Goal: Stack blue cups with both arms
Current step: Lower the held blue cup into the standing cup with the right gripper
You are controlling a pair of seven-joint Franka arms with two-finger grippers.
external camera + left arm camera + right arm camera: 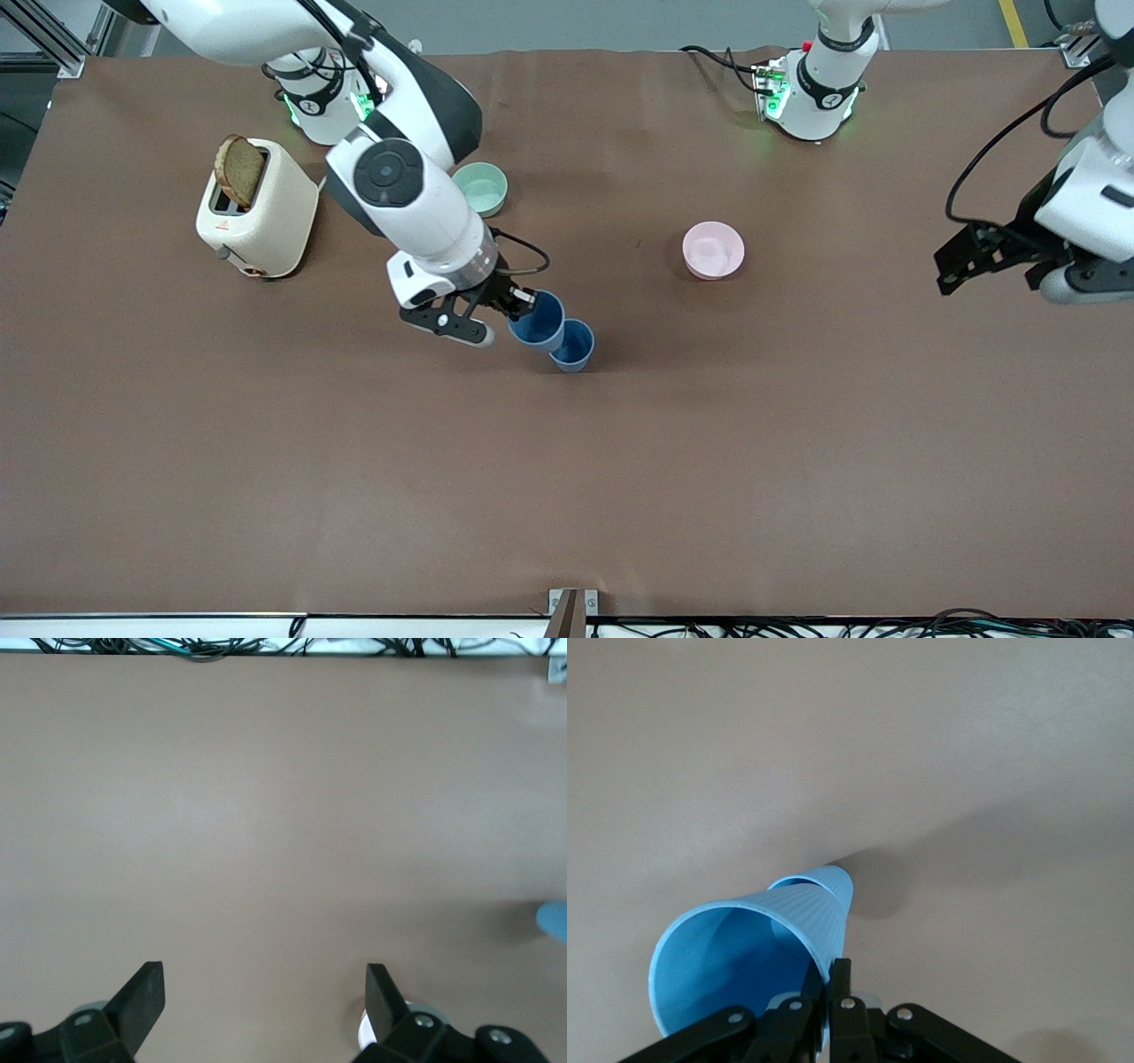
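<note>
My right gripper [523, 304] is shut on the rim of a blue cup [537, 321] and holds it tilted well above the table. The second blue cup [574, 344] stands below it, nearer the front camera, overlapping the held cup's lower end in the front view. In the right wrist view, one finger is inside and one outside the rim at my right gripper [833, 967]. The held cup [735, 966] fills the foreground there, and the second cup [828, 881] peeks out past it. My left gripper [961, 259] waits open and empty in the air at the left arm's end of the table, also seen in the left wrist view [266, 979].
A cream toaster [257, 213] with a slice of bread stands at the right arm's end. A mint-green bowl [483, 188] sits near the right arm's base. A pink bowl [713, 250] sits mid-table toward the left arm. A sliver of a blue cup [555, 921] shows in the left wrist view.
</note>
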